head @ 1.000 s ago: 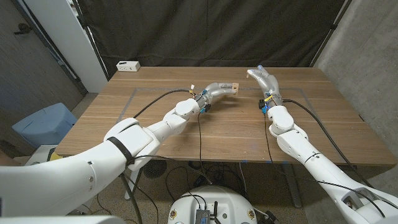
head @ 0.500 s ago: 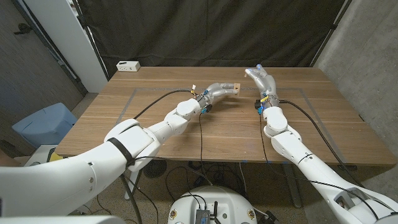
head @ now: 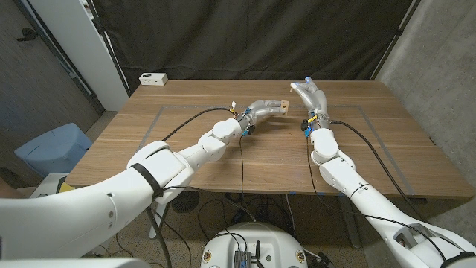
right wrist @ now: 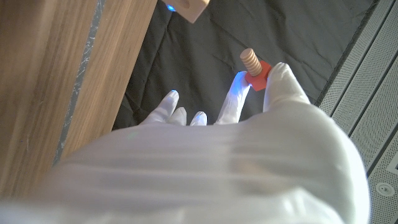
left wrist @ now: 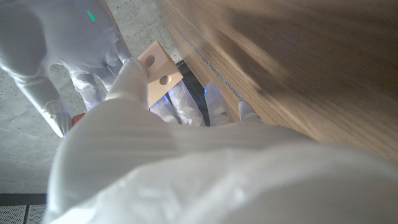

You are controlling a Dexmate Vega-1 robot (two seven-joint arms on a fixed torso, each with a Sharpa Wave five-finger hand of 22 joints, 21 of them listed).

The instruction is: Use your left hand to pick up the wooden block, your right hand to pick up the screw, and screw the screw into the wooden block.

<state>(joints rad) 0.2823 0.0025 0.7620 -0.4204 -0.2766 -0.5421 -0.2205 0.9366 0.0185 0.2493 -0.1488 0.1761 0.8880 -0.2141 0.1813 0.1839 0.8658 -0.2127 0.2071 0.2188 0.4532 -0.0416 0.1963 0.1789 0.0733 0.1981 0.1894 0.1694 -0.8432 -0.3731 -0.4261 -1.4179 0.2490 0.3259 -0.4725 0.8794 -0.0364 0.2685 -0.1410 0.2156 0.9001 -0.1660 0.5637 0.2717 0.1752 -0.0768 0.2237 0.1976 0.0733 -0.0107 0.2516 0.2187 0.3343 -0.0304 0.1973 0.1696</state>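
Two hands meet above the far middle of the table, and the coming move turns on how they line up. The left hand, just right of centre in the upper part of the head view, holds the wooden block by its fingertips, lifted off the table; in the left wrist view the block juts past the thumb toward the upper left of the frame, and its pale face shows two round holes turned toward the other hand. The right hand, just right of centre in the head view and a little higher in the frame, pinches the screw between thumb and a finger by its red head, while its other fingers stay spread. In the right wrist view the screw's ribbed wooden shank points toward the upper left of the frame, roughly toward the block's corner at the top edge, with a clear gap between them. So the block lies to picture left of the screw in the head view, near but apart. My judgement is that the shank's long axis is only roughly aimed; it needs to be lined up with one hole, then pushed in and turned. Which hole is meant, I cannot tell.
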